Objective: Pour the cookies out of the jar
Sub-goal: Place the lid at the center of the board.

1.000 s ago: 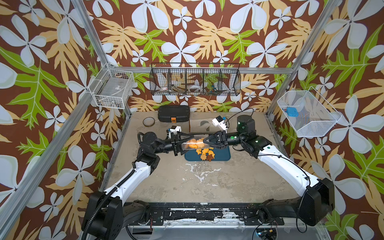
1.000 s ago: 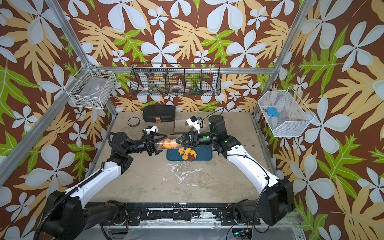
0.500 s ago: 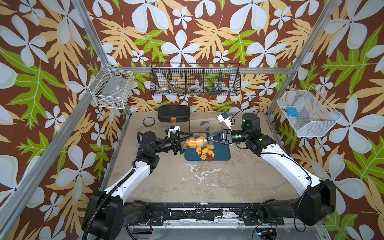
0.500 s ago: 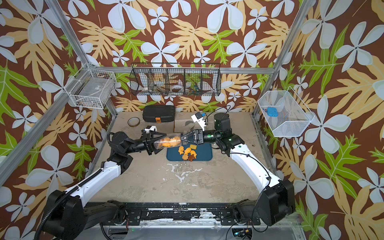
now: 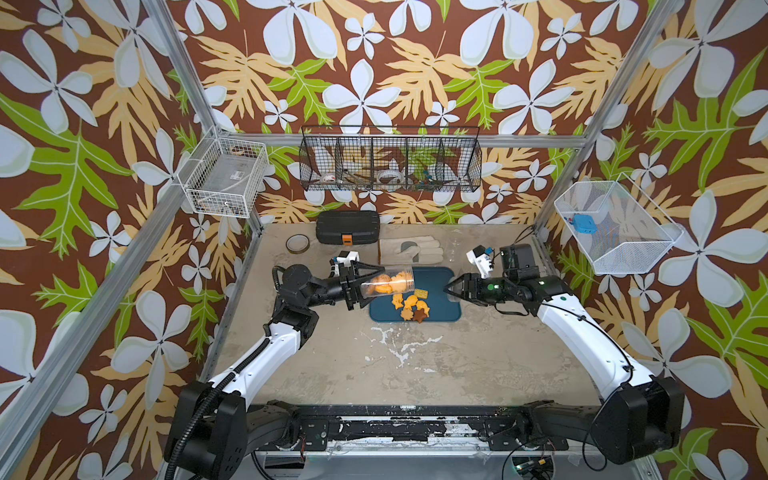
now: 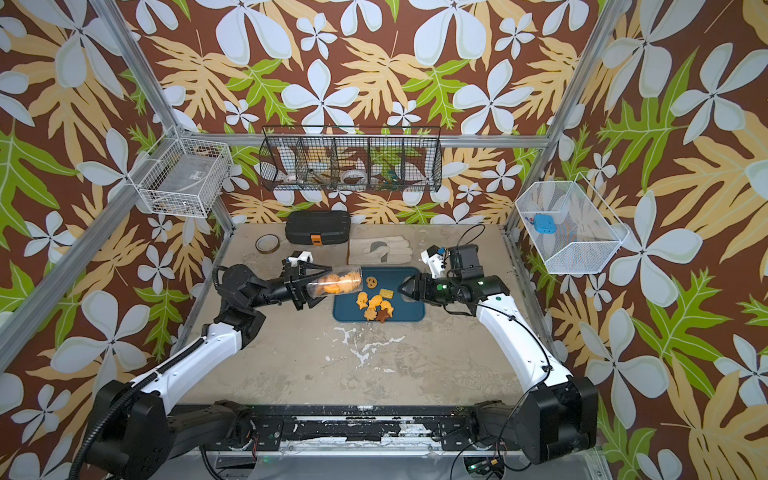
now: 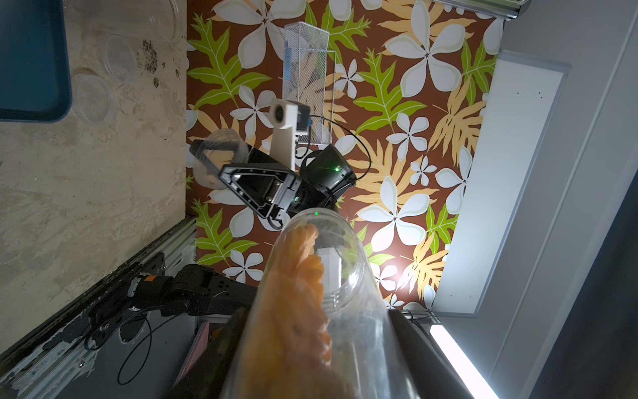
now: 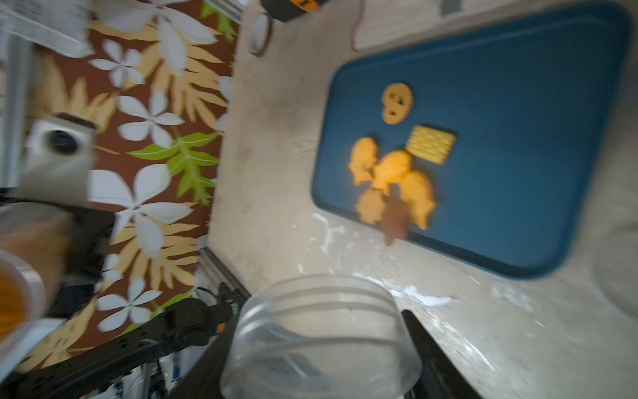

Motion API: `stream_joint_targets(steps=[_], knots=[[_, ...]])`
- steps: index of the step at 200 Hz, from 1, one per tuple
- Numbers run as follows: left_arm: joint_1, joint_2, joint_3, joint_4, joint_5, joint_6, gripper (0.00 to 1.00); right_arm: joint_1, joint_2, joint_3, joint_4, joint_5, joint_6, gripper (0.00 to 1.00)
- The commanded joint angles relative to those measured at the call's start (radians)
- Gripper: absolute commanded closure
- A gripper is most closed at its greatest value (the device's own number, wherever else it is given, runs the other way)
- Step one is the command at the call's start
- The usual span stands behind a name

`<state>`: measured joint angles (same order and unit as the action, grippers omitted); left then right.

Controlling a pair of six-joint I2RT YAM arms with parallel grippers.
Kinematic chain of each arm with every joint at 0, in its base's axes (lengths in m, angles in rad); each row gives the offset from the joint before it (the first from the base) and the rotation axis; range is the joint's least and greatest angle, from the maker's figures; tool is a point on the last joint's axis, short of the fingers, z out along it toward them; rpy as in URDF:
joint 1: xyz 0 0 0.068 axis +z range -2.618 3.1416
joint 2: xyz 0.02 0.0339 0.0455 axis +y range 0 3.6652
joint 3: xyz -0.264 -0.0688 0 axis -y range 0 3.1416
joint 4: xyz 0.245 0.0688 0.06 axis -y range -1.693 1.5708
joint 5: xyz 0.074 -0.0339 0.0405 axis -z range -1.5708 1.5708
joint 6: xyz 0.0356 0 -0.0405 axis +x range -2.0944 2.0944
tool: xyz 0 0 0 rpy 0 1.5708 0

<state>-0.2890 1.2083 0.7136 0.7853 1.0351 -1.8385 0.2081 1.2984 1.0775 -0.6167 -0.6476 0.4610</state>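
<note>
Clearly the pour is only half done: the left fingers (image 7: 414, 352) are clamped on the closed end of the clear jar (image 5: 390, 283). It lies roughly level in the air, its open mouth over the back left part of the blue tray (image 5: 444, 309). Seven or so cookies (image 5: 409, 305) lie clustered on the tray below and just past the mouth, and several more orange ones sit inside the jar, bunched along its lower wall. To do this step well, the left wrist probably needs to dip the mouth well below the base, slowly and perhaps with a small shake, since a level jar likely lets the pile lodge. The mouth belongs over the middle of the tray, because the brown star (image 6: 383, 316) already lies at the tray's front rim and a fast dump could bounce pieces onto the surface (image 5: 415, 365). A firm squeeze matters too, as the smooth jar could slip once tilted. The right fingers (image 8: 431, 352) pinch the clear lid (image 8: 321, 331) above the right part of the tray, well apart from the jar's mouth; that looks far enough from the falling path. Behind the tray lie a work glove (image 5: 409, 250), a black case (image 5: 347, 226) and a tape roll (image 5: 297, 243), none in the way.
</note>
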Motion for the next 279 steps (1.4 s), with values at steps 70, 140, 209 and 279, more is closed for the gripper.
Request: stream_joint_targets(steps=[70,140,209,279], knots=[[0.001,-0.021,-0.014,0.073,-0.002,-0.024,0.51,-0.021,0.086,-0.174,-0.053,0.415,-0.082,0.46],[0.000,-0.026,-0.022,0.073,-0.003,-0.025,0.51,-0.021,0.118,-0.270,-0.018,0.438,-0.086,0.41],[0.001,-0.032,-0.037,0.071,-0.008,-0.023,0.51,0.027,0.092,-0.344,-0.012,0.421,-0.059,0.30],[0.000,-0.042,-0.052,0.051,-0.025,-0.003,0.51,0.040,0.083,-0.341,-0.020,0.412,-0.062,0.17]])
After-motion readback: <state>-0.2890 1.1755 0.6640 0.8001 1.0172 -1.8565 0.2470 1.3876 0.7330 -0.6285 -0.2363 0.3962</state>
